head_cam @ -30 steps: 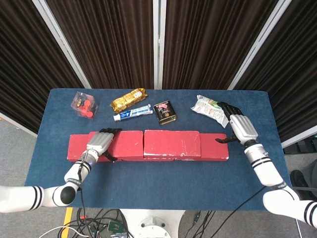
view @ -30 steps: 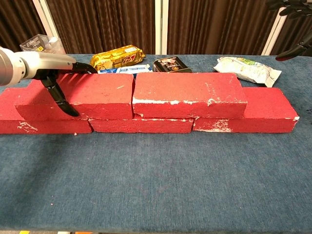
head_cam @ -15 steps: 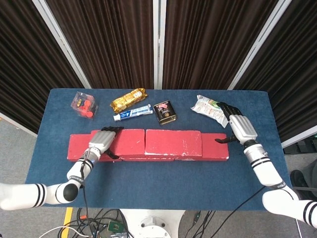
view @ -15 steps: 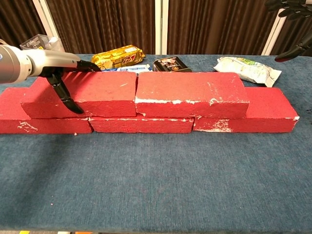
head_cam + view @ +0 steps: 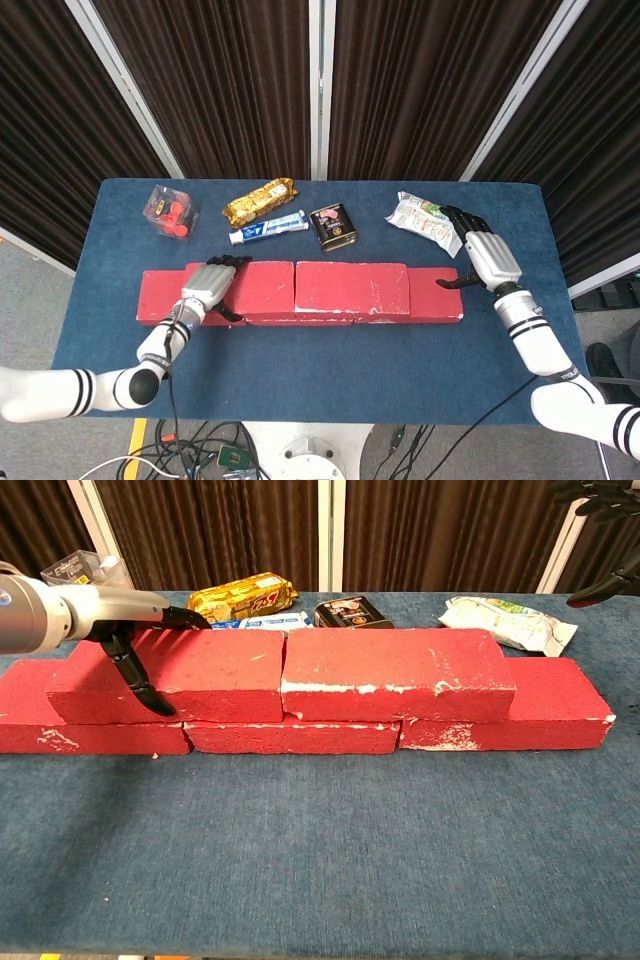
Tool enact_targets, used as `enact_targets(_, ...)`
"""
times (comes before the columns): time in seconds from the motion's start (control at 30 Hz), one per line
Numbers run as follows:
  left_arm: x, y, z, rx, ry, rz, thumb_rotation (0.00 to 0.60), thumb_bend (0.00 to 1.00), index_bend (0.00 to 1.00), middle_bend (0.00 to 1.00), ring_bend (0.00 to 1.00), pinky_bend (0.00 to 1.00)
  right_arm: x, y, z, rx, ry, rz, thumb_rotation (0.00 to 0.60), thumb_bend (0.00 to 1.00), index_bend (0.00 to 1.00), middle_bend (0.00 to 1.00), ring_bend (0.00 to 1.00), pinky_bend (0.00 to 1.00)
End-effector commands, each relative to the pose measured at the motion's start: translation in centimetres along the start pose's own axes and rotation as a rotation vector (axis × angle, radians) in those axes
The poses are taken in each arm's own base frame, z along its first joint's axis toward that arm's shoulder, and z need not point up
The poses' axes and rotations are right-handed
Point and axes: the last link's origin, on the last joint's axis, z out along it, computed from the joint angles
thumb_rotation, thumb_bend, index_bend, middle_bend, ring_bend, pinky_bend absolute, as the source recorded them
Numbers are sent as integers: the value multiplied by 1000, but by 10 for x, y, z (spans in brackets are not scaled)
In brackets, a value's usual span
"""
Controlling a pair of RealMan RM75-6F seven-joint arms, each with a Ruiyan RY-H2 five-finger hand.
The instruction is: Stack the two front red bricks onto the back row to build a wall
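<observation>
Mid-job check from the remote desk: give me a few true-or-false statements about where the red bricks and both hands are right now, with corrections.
1. Two red upper bricks, the left one and the right one, lie on top of the bottom row of red bricks. True.
2. The left hand rests on the left upper brick, fingers over its top and thumb on its front face. True.
3. The right hand grips the right upper brick. False: it holds nothing, fingers apart, by the wall's right end.
4. The two upper bricks sit far apart. False: they lie end to end, only a thin seam between them.
5. The gold foil snack pack lies in front of the wall. False: it lies behind it, beside the toothpaste tube.
</observation>
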Motion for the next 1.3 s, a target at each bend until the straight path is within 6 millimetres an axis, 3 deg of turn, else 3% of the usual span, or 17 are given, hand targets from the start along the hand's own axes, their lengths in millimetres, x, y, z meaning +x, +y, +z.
enact_targets(0.03,0,0,-1,-4,-5,-3,600,154,54,17,0,96,0,0,0,1,0,0,600,0,0,0,0,0)
enact_targets(0.23,2,0,-2,-6,-10,-13,600,113,46,0,0,43,-1,-1,0,1,-1,0,600,0,0,0,0,0)
enact_targets(1.3,5,4,-5,-38,25,-47,600,43,0,0,0,14,1,4,-1,-13,5,3,600,0,0,0,0,0)
